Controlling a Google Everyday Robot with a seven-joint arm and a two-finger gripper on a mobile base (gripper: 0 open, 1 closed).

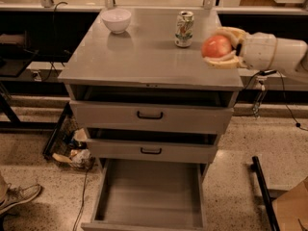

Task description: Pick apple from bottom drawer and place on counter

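Grey and faintly glossy, the counter (144, 57) fills the upper middle of the frame. Under it, at the bottom centre, the bottom drawer (149, 196) stands pulled fully out, with only its bare grey floor showing. The two shallower drawers (150, 115) above it, each with a black handle, are slightly open. From the right edge of the frame a white arm (274, 52) reaches in level. Its gripper (219, 47) is at the counter's right edge, its pale fingers (230, 32) clamped above and below the apple (215, 45). The red-orange apple sits over that edge, just right of the soda can (184, 29); whether it touches the surface I cannot tell. A white bowl (116, 19) stands at the counter's far left corner.
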